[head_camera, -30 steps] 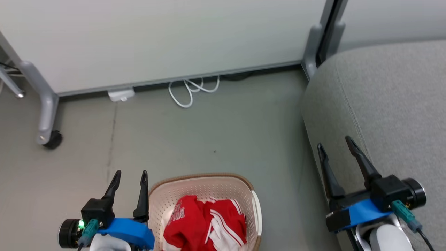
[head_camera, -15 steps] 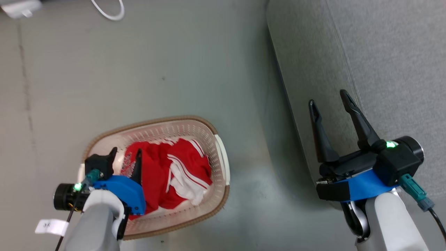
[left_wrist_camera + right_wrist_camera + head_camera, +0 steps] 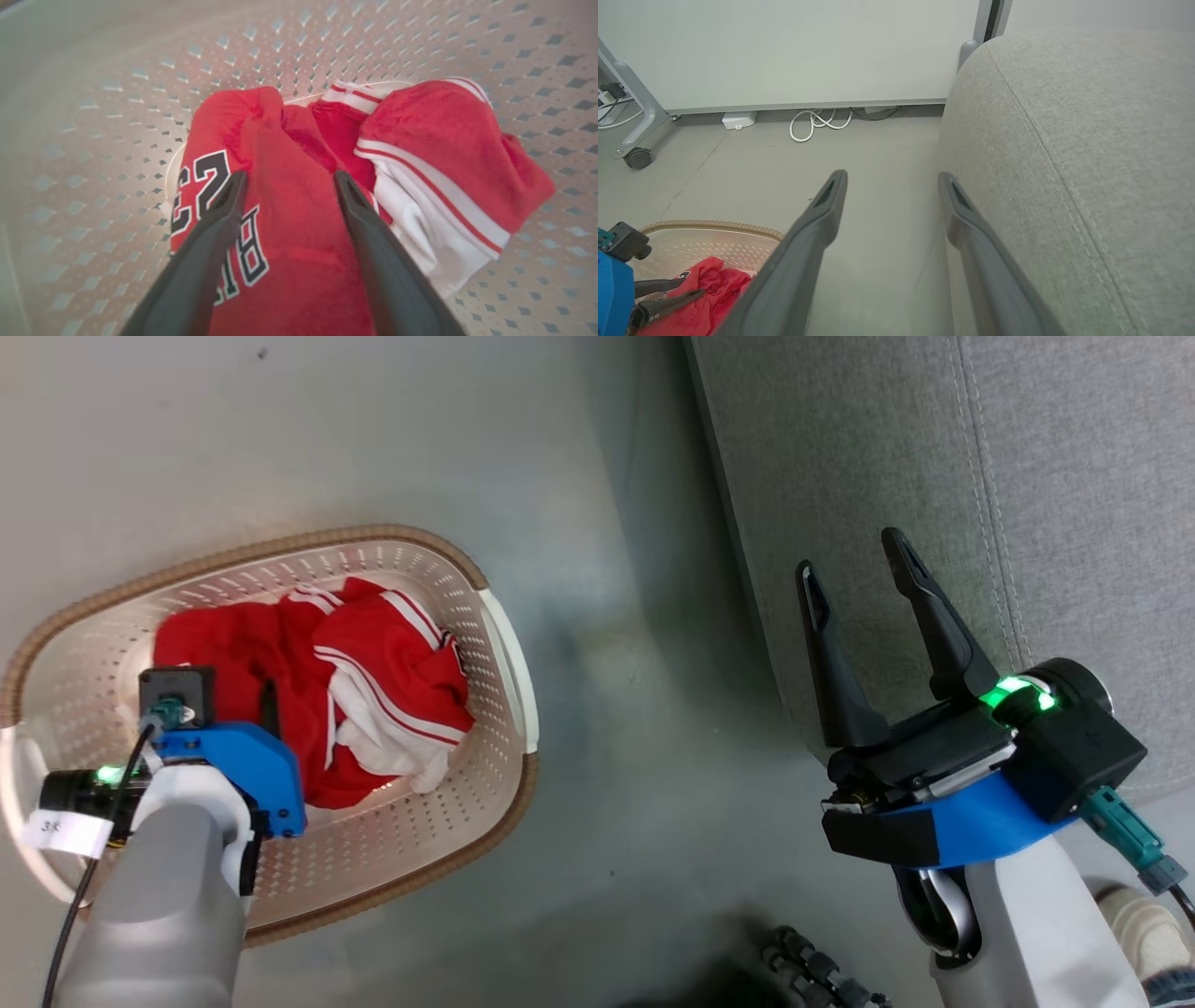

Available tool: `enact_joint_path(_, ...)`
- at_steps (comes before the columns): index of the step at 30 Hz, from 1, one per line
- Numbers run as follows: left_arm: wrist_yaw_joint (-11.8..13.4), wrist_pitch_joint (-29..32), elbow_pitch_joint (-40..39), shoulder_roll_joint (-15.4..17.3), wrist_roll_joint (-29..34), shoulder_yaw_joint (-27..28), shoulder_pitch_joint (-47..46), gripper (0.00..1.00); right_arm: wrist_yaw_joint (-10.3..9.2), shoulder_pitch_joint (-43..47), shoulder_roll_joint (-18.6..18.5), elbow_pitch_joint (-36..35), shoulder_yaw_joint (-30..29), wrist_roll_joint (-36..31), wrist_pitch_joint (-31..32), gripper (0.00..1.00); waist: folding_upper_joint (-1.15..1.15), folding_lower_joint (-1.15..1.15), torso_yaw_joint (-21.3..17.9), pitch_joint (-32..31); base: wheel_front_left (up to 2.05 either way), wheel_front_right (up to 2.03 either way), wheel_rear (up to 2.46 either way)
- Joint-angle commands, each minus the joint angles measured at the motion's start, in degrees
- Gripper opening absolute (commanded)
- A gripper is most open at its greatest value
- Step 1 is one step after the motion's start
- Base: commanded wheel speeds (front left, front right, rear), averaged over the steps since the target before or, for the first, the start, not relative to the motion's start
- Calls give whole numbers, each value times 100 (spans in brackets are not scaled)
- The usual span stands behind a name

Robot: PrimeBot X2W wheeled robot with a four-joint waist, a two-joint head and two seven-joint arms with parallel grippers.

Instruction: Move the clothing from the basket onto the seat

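Note:
The cream basket [image 3: 392, 534] with a brown rim stands on the floor at the left. Two red garments lie in it: one with lettering [image 3: 280, 224] and one with white stripes and panels [image 3: 392, 663]. My left gripper [image 3: 289, 176] points down into the basket and is open, its fingers astride a raised fold of the lettered garment [image 3: 215, 635]. Whether the fingers touch the cloth I cannot tell. My right gripper [image 3: 850, 553] hangs open and empty beside the front edge of the grey seat [image 3: 934, 448]. The striped garment [image 3: 434, 154] lies to the right of the left fingers.
Grey floor runs between the basket [image 3: 714, 231] and the seat [image 3: 1087, 140]. Behind it stands a white partition with a coiled white cable [image 3: 817, 123], a white box [image 3: 738, 120] and a caster [image 3: 639, 157]. A dark ribbed part [image 3: 803, 971] sits at the bottom edge.
The head camera has tilted down, so the whole picture has shifted. My left gripper has gone down into the basket over the lettered garment. The right gripper stays open by the seat.

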Motion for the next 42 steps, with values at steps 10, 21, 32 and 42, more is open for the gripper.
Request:
enact_joint_path(10, 432, 526, 490, 104, -30, -20, -439, 100, 3, -189, 1, -108, 121, 186, -22, 100, 0, -2, -207, 402, 0, 0, 0)
enact_joint_path(21, 241, 602, 615, 56, -76, -170, -570, 0, 3, -243, 1, -57, 104, 261, -22, 100, 0, -2, -186, 441, 0, 0, 0)
enact_joint_path(32, 62, 368, 670, -275, -181, -292, -448, 0, 3, -266, -1, 90, 4, 54, -22, 100, 0, -2, 155, -136, 0, 0, 0)
enact_joint_path(42, -397, 97, 729, -773, -307, -636, -25, 0, 3, 55, -5, 524, -92, -350, -22, 100, 0, -2, 868, -1798, 0, 0, 0)
